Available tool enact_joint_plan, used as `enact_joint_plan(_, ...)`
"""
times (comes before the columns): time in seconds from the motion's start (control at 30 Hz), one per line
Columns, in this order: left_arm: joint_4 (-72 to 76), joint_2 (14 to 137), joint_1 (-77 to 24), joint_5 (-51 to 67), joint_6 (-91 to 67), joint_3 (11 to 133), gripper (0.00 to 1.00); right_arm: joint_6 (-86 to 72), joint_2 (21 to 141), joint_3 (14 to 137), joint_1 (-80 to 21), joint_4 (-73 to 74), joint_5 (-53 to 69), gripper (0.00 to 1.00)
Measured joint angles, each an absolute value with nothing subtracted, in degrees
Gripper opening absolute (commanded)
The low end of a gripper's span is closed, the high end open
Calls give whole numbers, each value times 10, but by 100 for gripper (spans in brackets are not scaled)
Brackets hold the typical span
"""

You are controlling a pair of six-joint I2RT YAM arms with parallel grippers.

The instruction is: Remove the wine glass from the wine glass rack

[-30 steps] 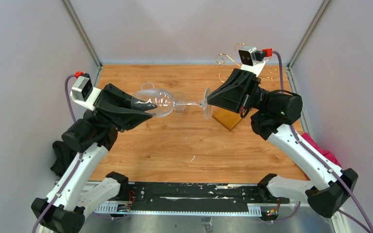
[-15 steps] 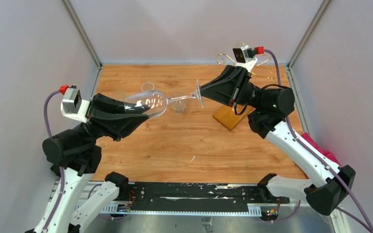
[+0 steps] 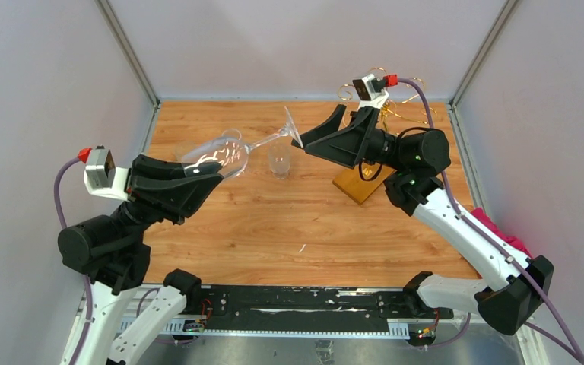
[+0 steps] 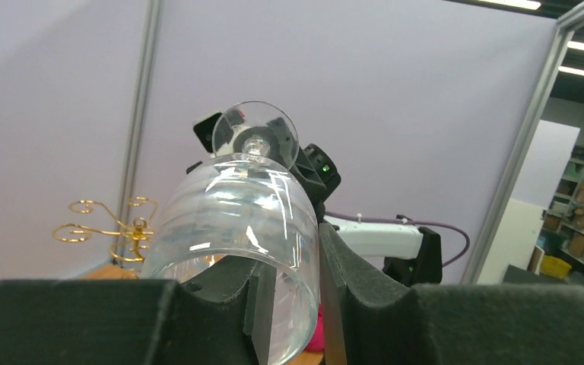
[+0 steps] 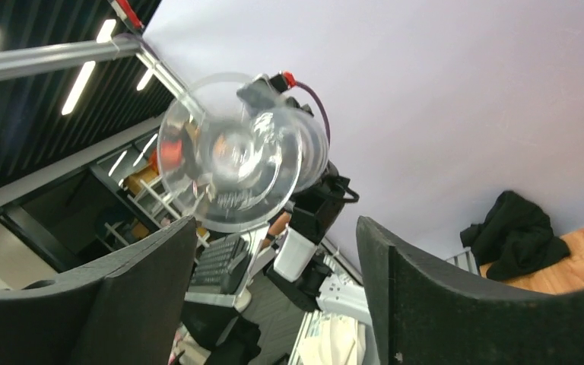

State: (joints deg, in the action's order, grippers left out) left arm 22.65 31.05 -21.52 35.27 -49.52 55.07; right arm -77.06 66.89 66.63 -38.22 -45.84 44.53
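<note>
One wine glass (image 3: pixel 217 156), tilted — left gripper (image 3: pixel 211 173) clamped on its bowl, right gripper (image 3: pixel 308 141) fingers apart near foot. One gold rack (image 3: pixel 395 106) — wood table (image 3: pixel 289 228), lavender walls (image 3: pixel 289 46).

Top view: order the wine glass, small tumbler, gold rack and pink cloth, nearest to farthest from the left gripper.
1. Clear wine glass: held in the jaws of the left gripper.
2. Small clear tumbler: just to its right.
3. Gold wire rack on amber base: back right.
4. Pink cloth: far right table edge.
</note>
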Motion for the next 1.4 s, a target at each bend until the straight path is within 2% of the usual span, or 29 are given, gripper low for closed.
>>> enact_joint_plan(0.2, 195, 288, -215, 293, -475, 550, 0, -761, 661, 655, -386, -453, 448, 91)
enact_joint_plan(0.37, 100, 277, -215, 231, -436, 576, 0, -748, 648, 639, -386, -449, 444, 95)
enact_joint_plan(0.7, -187, 304, -215, 63, -306, 766, 0, -636, 590, 644, -386, -309, 428, 100)
enact_joint_plan(0.9, -375, 381, -215, -21, -244, 913, 0, -569, 572, 675, -386, -214, 414, 100)
enact_joint_plan(1.0, -450, 424, -215, -35, -223, 961, 0, -543, 563, 685, -386, -182, 408, 100)
enact_joint_plan(1.17, -536, 458, -215, -31, -197, 968, 0, -518, 551, 691, -386, -156, 404, 100)
enact_joint_plan(1.4, -591, 490, -215, 57, -175, 976, 0, -509, 550, 693, -386, -143, 404, 100)
